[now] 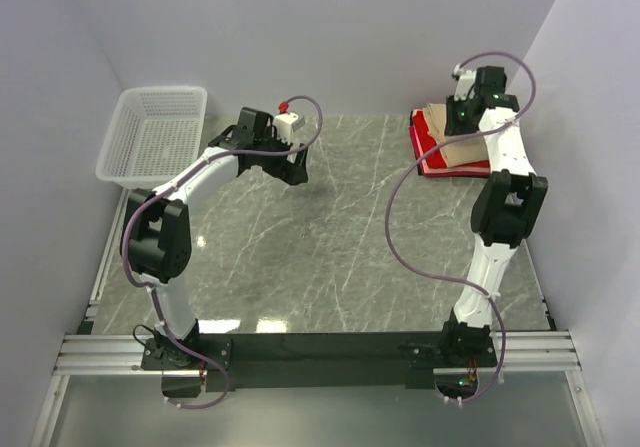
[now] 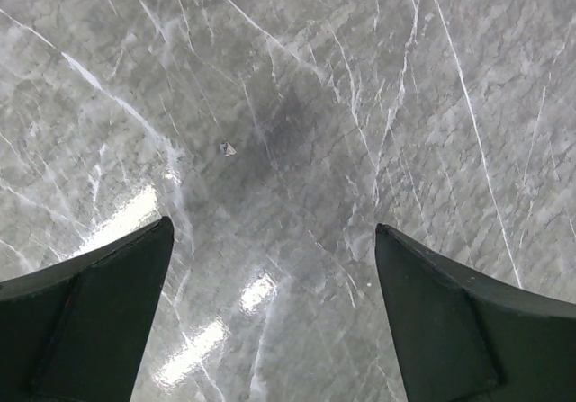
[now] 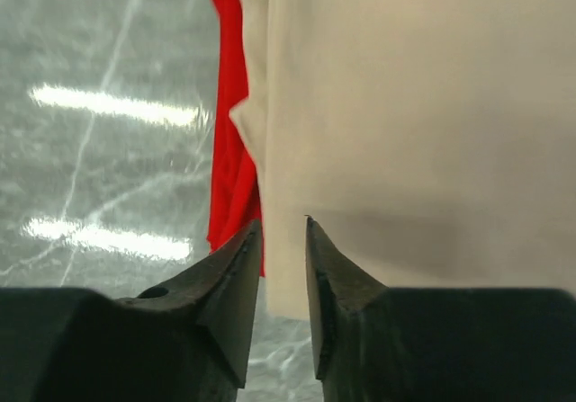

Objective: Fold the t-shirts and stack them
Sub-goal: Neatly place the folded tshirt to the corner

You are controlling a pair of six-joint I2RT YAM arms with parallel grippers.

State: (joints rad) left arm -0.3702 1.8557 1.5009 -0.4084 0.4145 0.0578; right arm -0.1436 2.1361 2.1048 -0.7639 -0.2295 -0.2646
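The tan t-shirt (image 1: 462, 147) lies folded on top of the folded red t-shirt (image 1: 424, 149) at the far right of the table. In the right wrist view the tan shirt (image 3: 414, 105) fills the right side and the red shirt (image 3: 232, 150) sticks out along its left edge. My right gripper (image 1: 456, 119) hovers over the stack's near left edge (image 3: 282, 220), its jaws a narrow gap apart with nothing between them. My left gripper (image 1: 297, 172) is wide open and empty over bare marble (image 2: 272, 224) at the far middle left.
A white mesh basket (image 1: 150, 137) stands at the far left corner. The grey marble tabletop (image 1: 330, 237) stretches between the arms. Walls close in on the back, left and right.
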